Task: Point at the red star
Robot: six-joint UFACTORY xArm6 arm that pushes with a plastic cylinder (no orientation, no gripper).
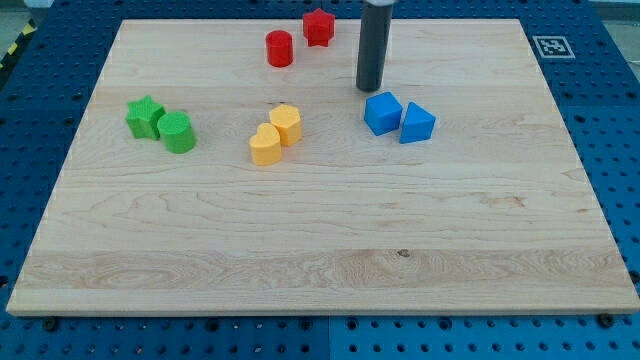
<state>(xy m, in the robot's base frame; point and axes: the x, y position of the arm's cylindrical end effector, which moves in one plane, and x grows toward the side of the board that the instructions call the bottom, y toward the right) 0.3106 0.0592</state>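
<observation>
The red star (pixel 318 26) lies near the view's top edge of the wooden board (pixel 320 250). A red cylinder (pixel 279 48) stands just left and below it. My tip (pixel 369 89) is the lower end of the dark rod, right of and below the red star, about two to three block widths away from it. The tip sits just above the blue cube (pixel 382 113) in the view.
A blue triangular block (pixel 417 123) touches the blue cube's right side. Two yellow blocks (pixel 284 124) (pixel 265 144) sit together at centre. A green star (pixel 145 116) and green cylinder (pixel 178 132) sit at the left. A marker tag (pixel 550 45) is at the top right.
</observation>
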